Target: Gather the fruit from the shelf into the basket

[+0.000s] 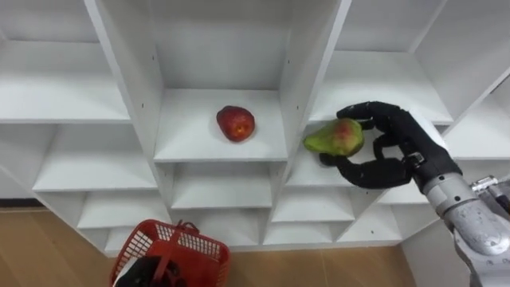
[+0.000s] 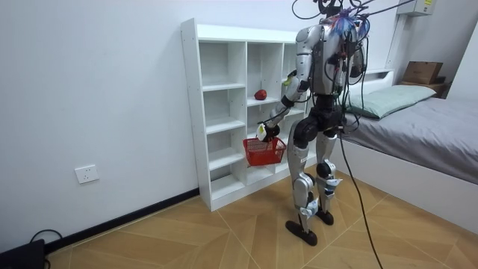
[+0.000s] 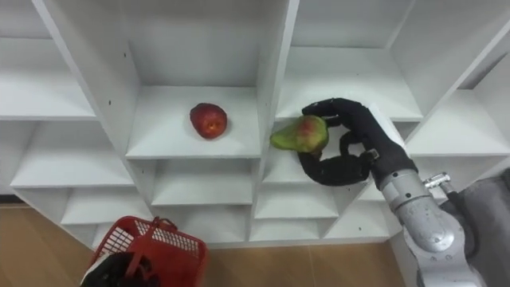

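Right hand (image 1: 402, 145) clasps mottled green-red pear (image 1: 335, 137), centre right; round red apple (image 1: 236, 123) unpicked, centre; left hand (image 1: 145, 275) grips red plastic basket (image 1: 201, 249).

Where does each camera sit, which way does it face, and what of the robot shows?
Left eye view: on the head, looking down at the white shelf unit; shows the right hand, fingers round the pear, and the left hand holding the red basket.
Right eye view: beside it, same direction, same hands.
Room view: out in the room, facing the whole standing robot at the shelves, bed on the room view's right.
Shared: all show the apple and the red basket.
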You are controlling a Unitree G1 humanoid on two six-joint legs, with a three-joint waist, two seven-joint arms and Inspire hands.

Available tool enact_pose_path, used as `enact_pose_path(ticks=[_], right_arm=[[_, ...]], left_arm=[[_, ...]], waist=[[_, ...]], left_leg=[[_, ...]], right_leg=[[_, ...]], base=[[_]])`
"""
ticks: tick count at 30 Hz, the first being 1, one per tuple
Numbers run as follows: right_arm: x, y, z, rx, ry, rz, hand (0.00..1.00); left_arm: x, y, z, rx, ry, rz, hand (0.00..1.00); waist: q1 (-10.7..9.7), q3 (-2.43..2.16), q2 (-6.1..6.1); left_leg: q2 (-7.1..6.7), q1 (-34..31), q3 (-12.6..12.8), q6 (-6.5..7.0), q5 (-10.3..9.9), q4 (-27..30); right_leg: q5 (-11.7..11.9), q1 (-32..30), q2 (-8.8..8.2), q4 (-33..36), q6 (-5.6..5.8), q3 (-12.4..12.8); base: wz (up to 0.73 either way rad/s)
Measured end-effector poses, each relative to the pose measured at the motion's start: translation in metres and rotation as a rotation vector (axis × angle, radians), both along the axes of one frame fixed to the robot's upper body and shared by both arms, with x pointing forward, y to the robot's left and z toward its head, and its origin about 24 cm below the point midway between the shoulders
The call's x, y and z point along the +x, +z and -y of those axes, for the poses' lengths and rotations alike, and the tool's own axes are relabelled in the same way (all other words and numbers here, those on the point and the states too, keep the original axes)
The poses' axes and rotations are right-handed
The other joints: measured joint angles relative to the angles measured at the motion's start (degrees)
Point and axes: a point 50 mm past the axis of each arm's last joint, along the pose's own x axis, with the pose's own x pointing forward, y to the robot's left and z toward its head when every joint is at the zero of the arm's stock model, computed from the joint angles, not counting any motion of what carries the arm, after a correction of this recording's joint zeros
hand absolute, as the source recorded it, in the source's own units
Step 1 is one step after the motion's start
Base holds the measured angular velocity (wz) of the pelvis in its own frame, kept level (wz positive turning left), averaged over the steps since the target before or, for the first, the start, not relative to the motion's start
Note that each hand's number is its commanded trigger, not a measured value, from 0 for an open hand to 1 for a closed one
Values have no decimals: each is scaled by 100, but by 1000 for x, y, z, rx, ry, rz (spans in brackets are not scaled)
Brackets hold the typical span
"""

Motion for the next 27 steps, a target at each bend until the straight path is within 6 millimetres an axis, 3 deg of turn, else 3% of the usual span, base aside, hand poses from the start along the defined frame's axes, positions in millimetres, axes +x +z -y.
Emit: enact_pose_path(ticks=[6, 18, 23, 27], right_arm=[[-12, -9, 0, -32, 1, -42, 100], [-16, -11, -9, -3, 27, -43, 100], [-17, -19, -18, 19, 31, -61, 100], [-19, -34, -25, 23, 69, -127, 100]], left_arm=[[11, 5, 0, -1, -10, 38, 100], [24, 12, 3, -6, -28, 97, 100], [47, 29, 11, -17, -67, 217, 100], [53, 32, 15, -34, -76, 238, 100]], waist=[[-16, 2, -99], [3, 19, -72], [-1, 46, -54], [43, 70, -14]], left_leg=[[-2, -62, 18, 2, -1, 23], [8, -179, 11, 3, -1, 40], [6, -403, -6, 3, -1, 174], [14, -562, -3, 6, -2, 273]], right_leg=[[9, -55, 4, 8, -2, 64], [36, -191, 12, 26, -13, 104], [36, -359, -21, 115, -14, -5], [41, -507, -29, 202, -23, -21]], base=[[-2], [-2], [8], [0]])
